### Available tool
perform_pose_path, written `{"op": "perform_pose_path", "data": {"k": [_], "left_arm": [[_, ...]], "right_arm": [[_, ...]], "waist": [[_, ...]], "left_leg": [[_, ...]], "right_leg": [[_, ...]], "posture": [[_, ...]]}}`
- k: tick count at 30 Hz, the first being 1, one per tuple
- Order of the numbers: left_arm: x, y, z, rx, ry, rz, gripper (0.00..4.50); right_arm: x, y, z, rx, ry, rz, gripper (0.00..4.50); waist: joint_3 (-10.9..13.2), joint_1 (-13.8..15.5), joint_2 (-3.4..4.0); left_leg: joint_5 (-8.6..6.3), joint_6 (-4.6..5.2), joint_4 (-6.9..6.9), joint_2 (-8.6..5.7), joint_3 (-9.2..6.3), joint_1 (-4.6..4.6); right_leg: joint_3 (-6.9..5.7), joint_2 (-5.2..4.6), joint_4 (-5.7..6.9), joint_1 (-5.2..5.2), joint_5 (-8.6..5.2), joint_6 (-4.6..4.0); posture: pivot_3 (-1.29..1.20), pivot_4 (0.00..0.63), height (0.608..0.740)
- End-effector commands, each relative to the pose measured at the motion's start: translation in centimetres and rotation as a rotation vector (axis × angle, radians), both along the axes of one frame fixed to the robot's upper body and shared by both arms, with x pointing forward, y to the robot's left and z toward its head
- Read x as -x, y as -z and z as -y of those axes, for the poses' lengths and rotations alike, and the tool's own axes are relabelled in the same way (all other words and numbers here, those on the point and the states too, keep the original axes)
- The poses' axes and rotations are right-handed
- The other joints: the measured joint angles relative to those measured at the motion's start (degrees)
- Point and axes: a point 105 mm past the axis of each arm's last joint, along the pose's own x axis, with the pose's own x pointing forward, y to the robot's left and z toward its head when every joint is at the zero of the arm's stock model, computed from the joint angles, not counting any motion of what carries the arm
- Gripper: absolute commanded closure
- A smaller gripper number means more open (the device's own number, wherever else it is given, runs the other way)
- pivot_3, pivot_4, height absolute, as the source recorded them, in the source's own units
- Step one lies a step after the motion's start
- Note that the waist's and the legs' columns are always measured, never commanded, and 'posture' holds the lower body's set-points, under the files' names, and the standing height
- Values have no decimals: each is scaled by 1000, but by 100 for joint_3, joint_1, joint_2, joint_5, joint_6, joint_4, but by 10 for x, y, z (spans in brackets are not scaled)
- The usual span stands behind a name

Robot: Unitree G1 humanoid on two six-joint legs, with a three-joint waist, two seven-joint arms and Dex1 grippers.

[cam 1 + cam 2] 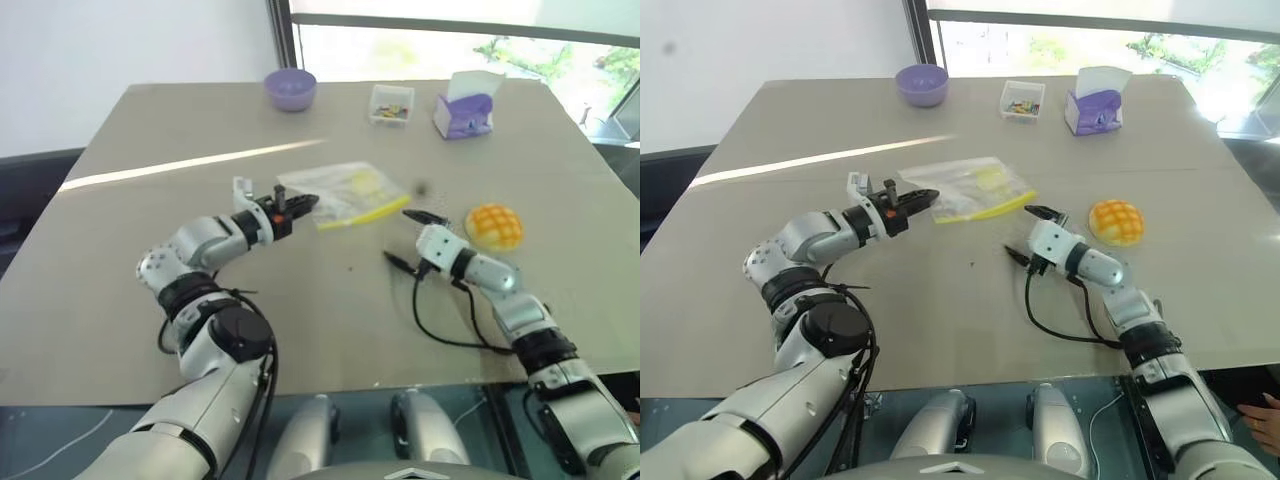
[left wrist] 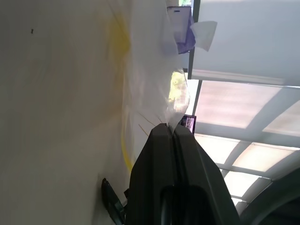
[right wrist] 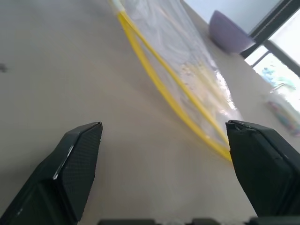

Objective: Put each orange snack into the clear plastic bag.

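The clear plastic bag (image 1: pixel 345 193) lies mid-table, its yellow strip (image 3: pixel 164 89) along the near edge, where two yellow lines part slightly. My left gripper (image 1: pixel 296 206) is shut on the bag's left edge; in the left wrist view its closed fingertips (image 2: pixel 171 127) pinch the crinkly film. The orange snack (image 1: pixel 494 226), a domed bun with a grid top, sits on the table to the right of the bag. My right gripper (image 1: pixel 408 238) hovers low between bag and bun, open and empty, pointing toward the bag's strip, with the bun just behind its wrist.
Along the far edge of the table (image 1: pixel 150 300) stand a purple bowl (image 1: pixel 290 88), a small clear box of colourful bits (image 1: pixel 391 104) and a purple tissue box (image 1: pixel 465 105). A black cable (image 1: pixel 440 335) loops on the table under my right forearm.
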Motion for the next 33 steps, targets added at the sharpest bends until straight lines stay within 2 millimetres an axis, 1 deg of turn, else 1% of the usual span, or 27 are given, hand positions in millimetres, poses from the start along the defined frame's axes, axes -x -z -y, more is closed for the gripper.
{"op": "perform_pose_path", "data": {"k": [1, 3, 5, 7, 10, 15, 17, 20, 21, 23, 25, 27, 30, 31, 33], "left_arm": [[0, -19, -3, 29, -49, 66, 4453], [1, -20, -1, 38, -64, 71, 4453], [2, -23, 1, 46, -75, 74, 4453], [3, -25, 2, 53, -85, 76, 4453], [5, -27, 3, 63, -100, 75, 4453], [9, -30, 2, 74, -114, 64, 4453], [10, -31, 1, 78, -117, 57, 4453], [12, -32, 2, 83, -115, 48, 4453], [13, -32, 2, 85, -114, 46, 4500], [13, -32, 2, 87, -111, 41, 4500], [14, -32, 2, 88, -111, 37, 4500], [13, -32, 1, 85, -114, 37, 4500], [13, -32, -1, 80, -122, 41, 4500], [13, -33, -2, 78, -124, 42, 4500], [13, -32, -3, 74, -127, 47, 4500]], "right_arm": [[-2, -24, -27, 25, -11, 161, 0], [-5, -33, -37, 37, -3, 206, 0], [-9, -38, -41, 47, 11, 239, 0], [-15, -42, -43, 64, 32, 264, 0], [-29, -46, -40, 114, 91, 301, 0], [-40, -36, -27, 169, 135, 294, 0], [-41, -30, -25, 192, 131, 287, 0], [-43, -25, -27, 206, 123, 284, 0], [-44, -24, -30, 211, 119, 284, 393], [-46, -23, -35, 224, 110, 289, 918], [-47, -23, -39, 231, 102, 300, 1816], [-48, -22, -41, 236, 97, 309, 2815], [-49, -19, -41, 244, 101, 306, 4167], [-50, -19, -40, 244, 104, 306, 4431], [-51, -19, -38, 245, 109, 308, 4431]], "waist": [[0, 5, 0], [1, 10, -1], [1, 17, -2], [1, 21, -2], [1, 21, -2], [1, 25, -2], [1, 23, -2], [1, 14, -2], [1, 3, -3], [1, 5, -3], [1, 4, -3], [1, 8, -3], [1, 9, -3], [1, 8, -3], [0, 8, -4]], "left_leg": [[0, 0, 0, 0, 1, -1], [0, 0, 1, 0, 1, -3], [0, 0, 2, -1, 1, -4], [0, 0, 2, -1, 1, -4], [0, 0, 2, -2, 1, -4], [0, 0, 1, -2, 2, -4], [0, 1, 1, -4, 4, -4], [0, 1, 0, -4, 6, -3], [1, 1, 0, -4, 7, -2], [1, 1, 0, -3, 10, 0], [1, 1, 1, -2, 9, 0], [1, 1, 0, -2, 8, -1], [1, 2, 0, -4, 9, -2], [1, 2, 0, -4, 8, -3], [1, 2, 0, -4, 8, -1]], "right_leg": [[1, 0, 0, -1, 0, 0], [1, 0, 0, -2, 0, 0], [0, 0, 0, -2, 0, 0], [0, 0, -1, -2, 0, 0], [1, 0, -1, -1, 0, -1], [3, 1, -2, -1, 1, -2], [6, 1, -4, -1, 1, -2], [9, 3, -4, -1, 1, -2], [10, 3, -3, -1, 1, -2], [13, 8, -2, -1, 1, -3], [13, 11, -2, -1, 1, -3], [14, 12, -3, -1, 1, -4], [15, 12, -5, -1, 1, -4], [14, 12, -5, -1, 1, -4], [14, 13, -5, 0, 1, -4]], "posture": [[0, 150, 740], [0, 150, 740], [0, 150, 740], [0, 150, 740], [0, 150, 740], [0, 150, 740], [0, 150, 740], [0, 150, 740], [0, 150, 740], [0, 150, 740], [0, 150, 740], [0, 150, 740], [0, 150, 740], [0, 150, 740], [0, 150, 740]]}}
